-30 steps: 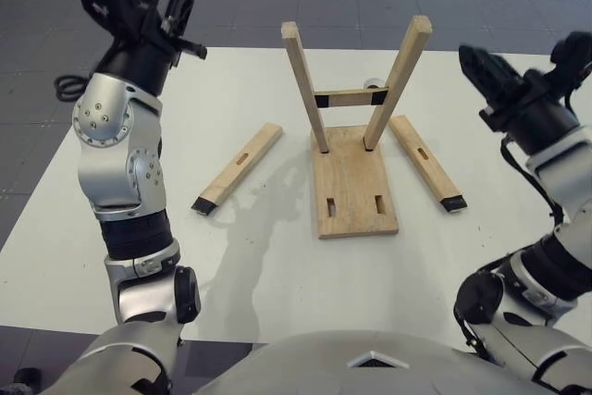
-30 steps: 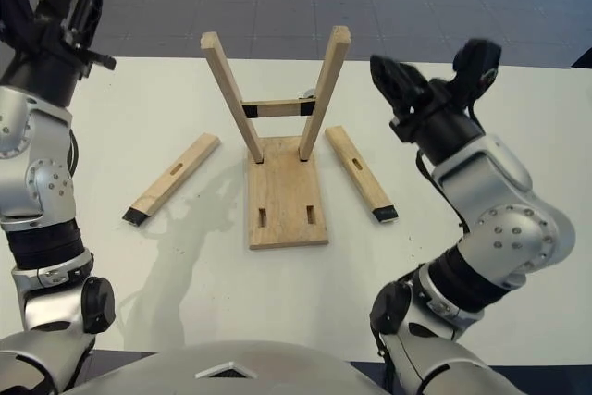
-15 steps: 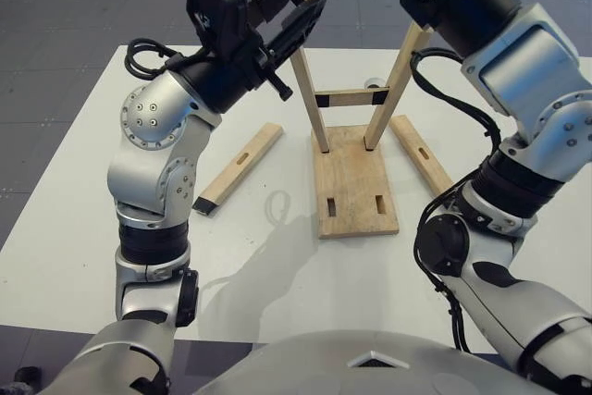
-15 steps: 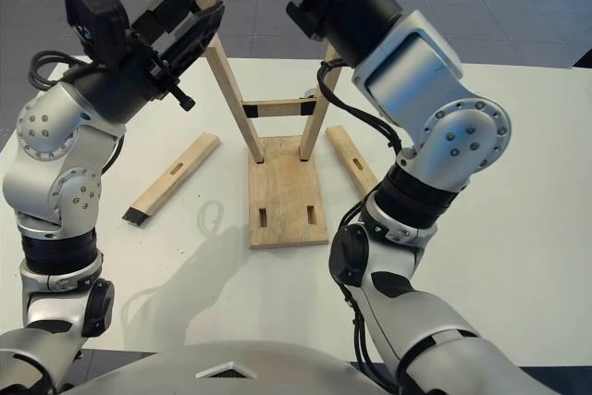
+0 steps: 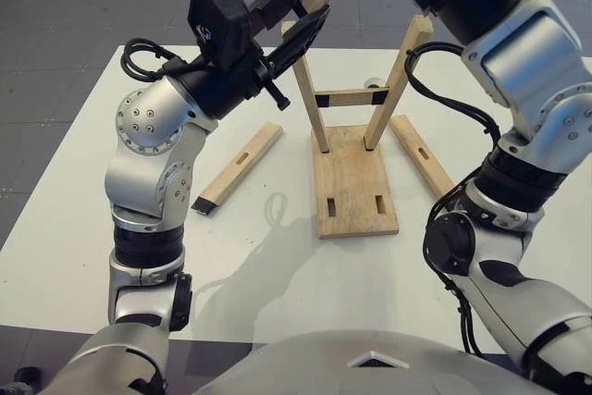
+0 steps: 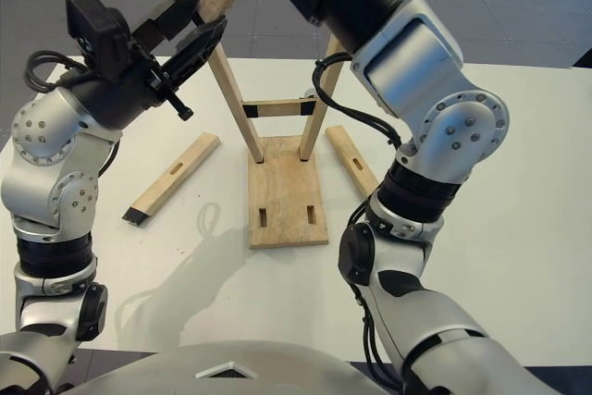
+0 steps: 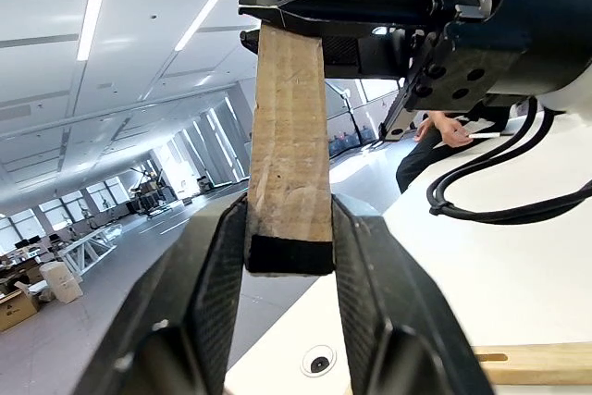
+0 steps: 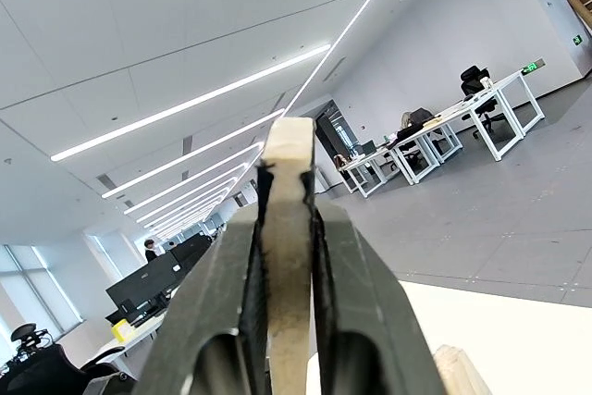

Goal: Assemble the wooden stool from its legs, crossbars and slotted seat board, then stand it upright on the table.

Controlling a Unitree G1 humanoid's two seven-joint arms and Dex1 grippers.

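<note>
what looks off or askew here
Nothing broken or spilled. The two fitted legs splay apart above the seat board, possibly by design. The left hand and right hand clamp opposite ends of one wooden piece.

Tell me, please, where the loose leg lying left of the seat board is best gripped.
I'd grip the loose leg across its narrow width near mid-length, beside the slot, coming straight down: it lies flat on the table, long sides exposed, nothing touching it.
</note>
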